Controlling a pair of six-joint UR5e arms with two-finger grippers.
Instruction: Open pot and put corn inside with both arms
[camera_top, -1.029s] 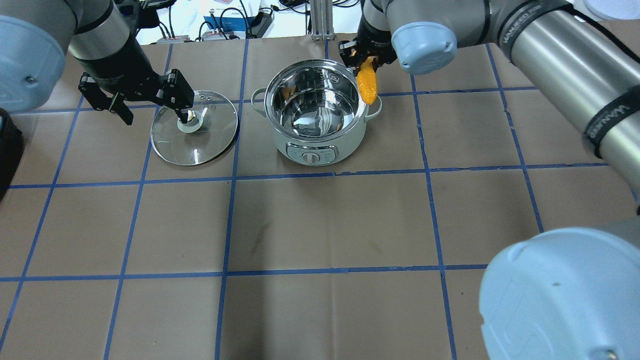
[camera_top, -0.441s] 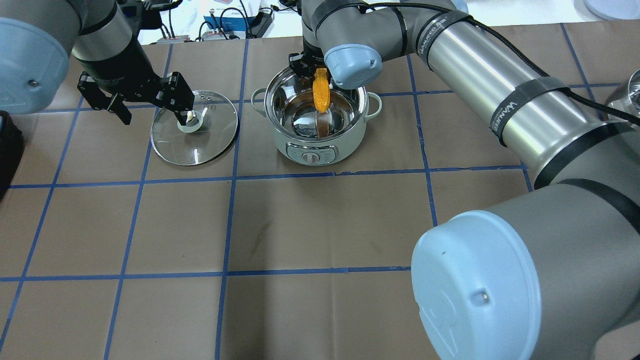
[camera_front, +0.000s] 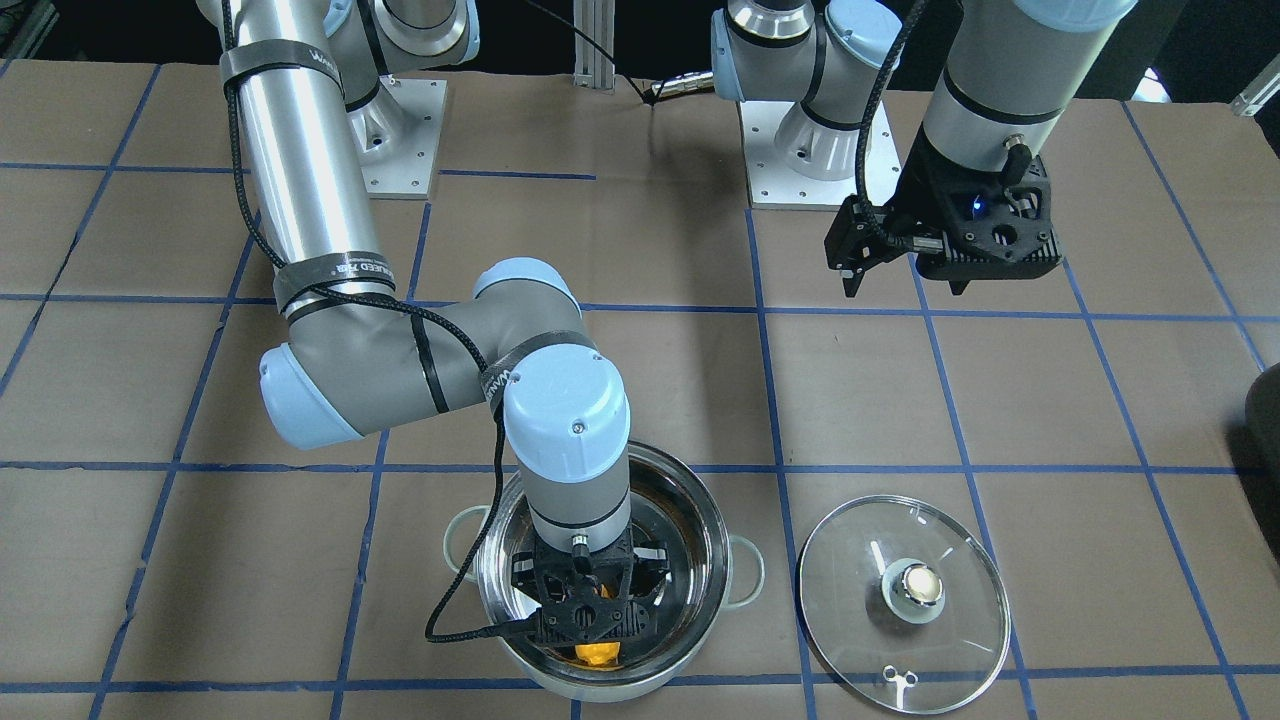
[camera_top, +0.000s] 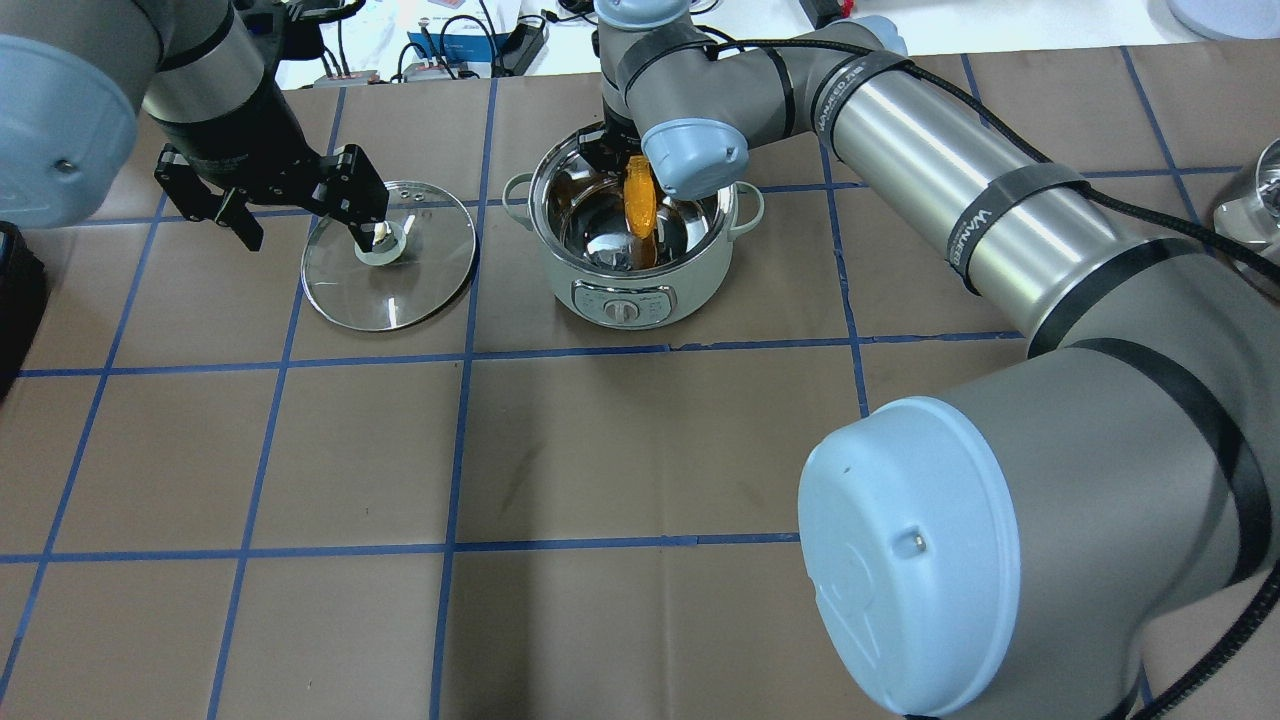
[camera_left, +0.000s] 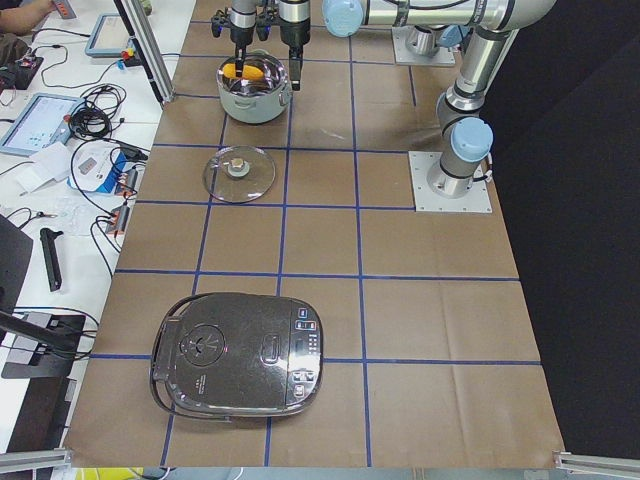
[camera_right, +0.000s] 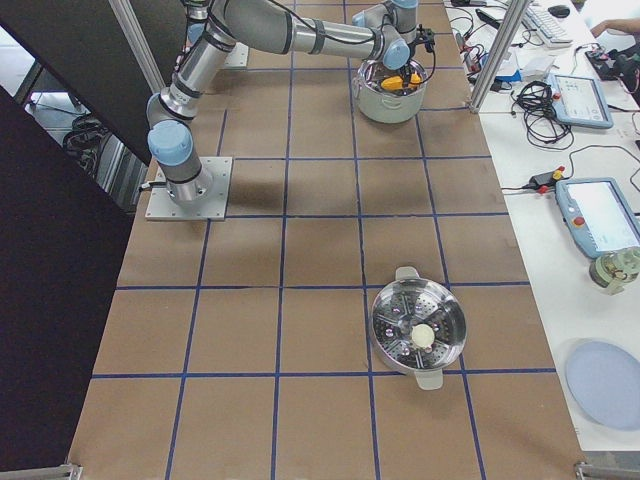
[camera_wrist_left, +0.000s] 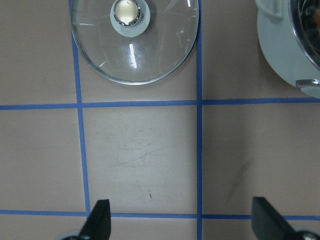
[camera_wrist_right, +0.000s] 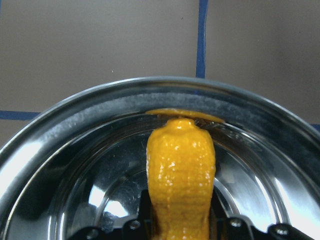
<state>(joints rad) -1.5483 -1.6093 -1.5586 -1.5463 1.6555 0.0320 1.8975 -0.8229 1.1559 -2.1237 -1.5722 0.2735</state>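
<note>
My right gripper (camera_top: 625, 165) is pinching the corn (camera_wrist_right: 181, 170) by its thinner end. The cob hangs thick end down, inside the mouth of the pot (camera_top: 690, 285). The wrist view shows the thick end near the far wall, below the rim. I cannot tell whether it touches the floor of the pot.

The step in hand is the release. To do it well I would ease down a little more, so the corn has almost no drop and does not bounce or ring against the steel. Then I would part the jaws just enough to let go. My wrist sits close over the rim, so I should lift straight up and not sweep sideways, or I may catch the pot and drag it across the bench (camera_top: 640, 450).

My left gripper (camera_top: 308, 225) is spread wide and holds nothing. It hovers above bare bench, short of the glass lid (camera_top: 420, 270), which lies flat on the bench beside the pot and apart from it. It should keep clear of the pot while I let go.
</note>
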